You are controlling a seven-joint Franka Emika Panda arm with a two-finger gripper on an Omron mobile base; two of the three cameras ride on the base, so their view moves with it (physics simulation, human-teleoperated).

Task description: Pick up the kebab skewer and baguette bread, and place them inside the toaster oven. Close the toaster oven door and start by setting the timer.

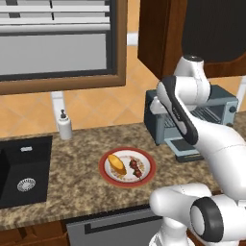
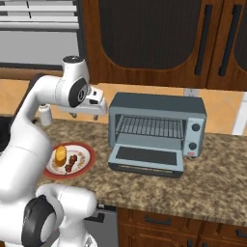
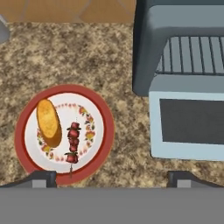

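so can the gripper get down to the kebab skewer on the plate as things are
Probably yes: the gripper hangs open above the counter, and the kebab skewer lies uncovered on the plate, apart from the baguette bread, with nothing over it.

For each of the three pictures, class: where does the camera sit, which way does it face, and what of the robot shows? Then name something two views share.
Left base view: behind the arm's left, facing forward and down at the sink, plate and toaster oven; the white arm rises lower right.
Right base view: behind its right, facing the open toaster oven door; the arm rises lower left.
Hand view: on the hand, looking down at the counter; the open gripper shows its fingers at the bottom.
Shared: the baguette bread beside the kebab skewer on the plate.
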